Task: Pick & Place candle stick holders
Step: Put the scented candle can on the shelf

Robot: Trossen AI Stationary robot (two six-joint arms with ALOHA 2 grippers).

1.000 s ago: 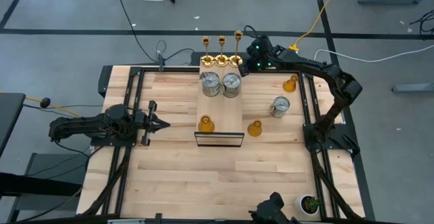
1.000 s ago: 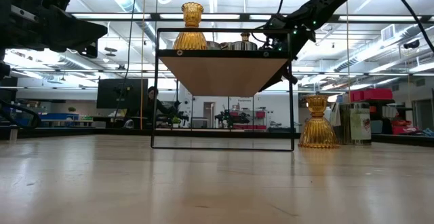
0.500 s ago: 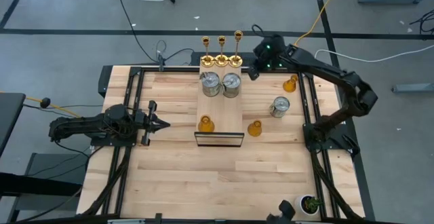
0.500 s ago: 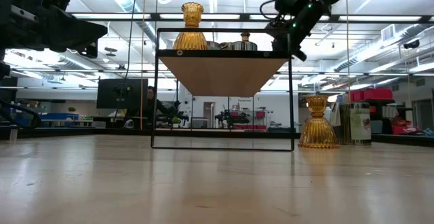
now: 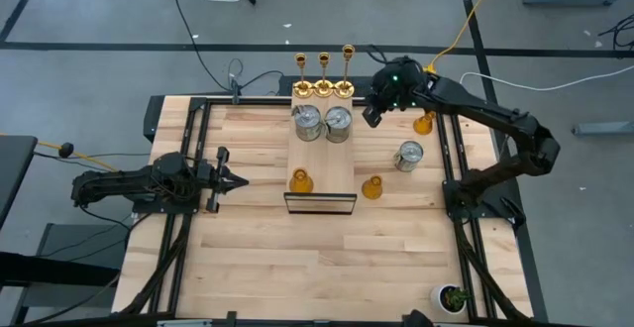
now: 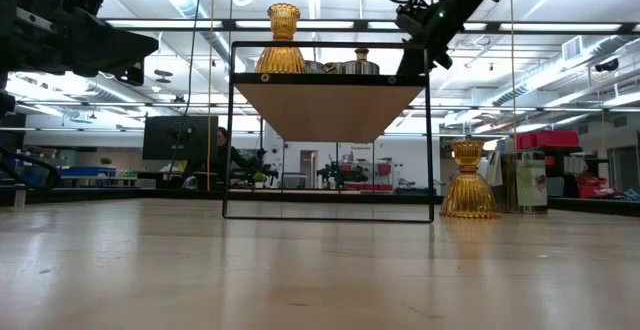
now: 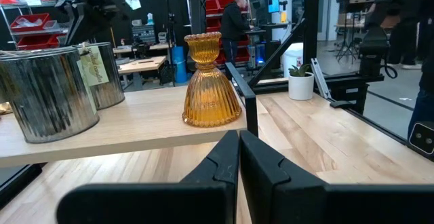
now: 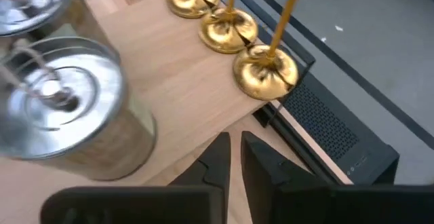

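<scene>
The right gripper (image 5: 374, 112) hangs above the shelf's (image 5: 319, 159) 3 o'clock edge, fingers (image 8: 215, 157) nearly together and holding nothing, just beside the third candlestick (image 5: 347, 69). Three slender shiny gold candlesticks stand in a row at the shelf's 12 o'clock end, two ribbed silver cans (image 5: 323, 121) below them, one fluted amber holder (image 5: 300, 180) at its 7 o'clock corner. A third can (image 5: 408, 156) and two more amber holders (image 5: 372, 187) sit on the pale wood table (image 5: 258, 258) at 3 o'clock of the shelf. The left gripper (image 5: 235, 179) waits closed at 9 o'clock. A potted plant (image 5: 454, 296) stands at 5 o'clock.
</scene>
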